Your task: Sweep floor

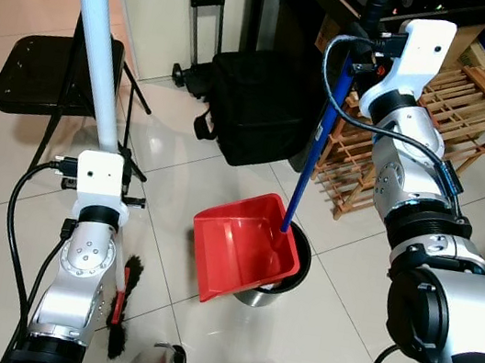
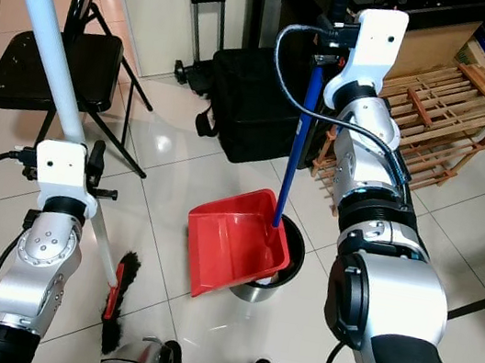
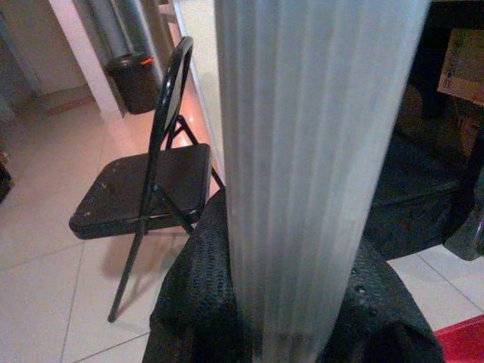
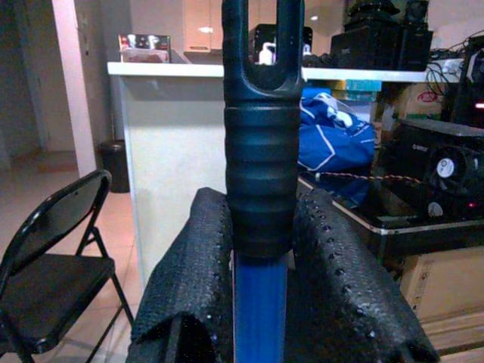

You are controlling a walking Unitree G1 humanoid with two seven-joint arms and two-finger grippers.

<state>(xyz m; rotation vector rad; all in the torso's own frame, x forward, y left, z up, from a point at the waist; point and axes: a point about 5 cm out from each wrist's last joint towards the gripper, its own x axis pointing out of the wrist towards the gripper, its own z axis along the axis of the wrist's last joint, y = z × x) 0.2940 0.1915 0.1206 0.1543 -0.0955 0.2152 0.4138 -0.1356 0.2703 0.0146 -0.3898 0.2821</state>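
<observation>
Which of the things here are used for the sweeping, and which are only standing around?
In use:
- broom, held by left gripper
- red dustpan, its blue handle in right gripper
- small bin under it

Standing around:
- folding chair
- black bag
- wooden rack

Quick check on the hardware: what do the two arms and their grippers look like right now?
Both arms are jointed silver metal with black elbow sections. White box housings sit at the wrists, with black cables looping out of them. The left gripper and right gripper have black fingers with a dotted, textured surface.

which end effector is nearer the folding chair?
Left. The left end effector, clamped on the broom pole, sits just in front of the folding chair. The right end effector holds the dustpan handle to the right of the black bag.
</observation>
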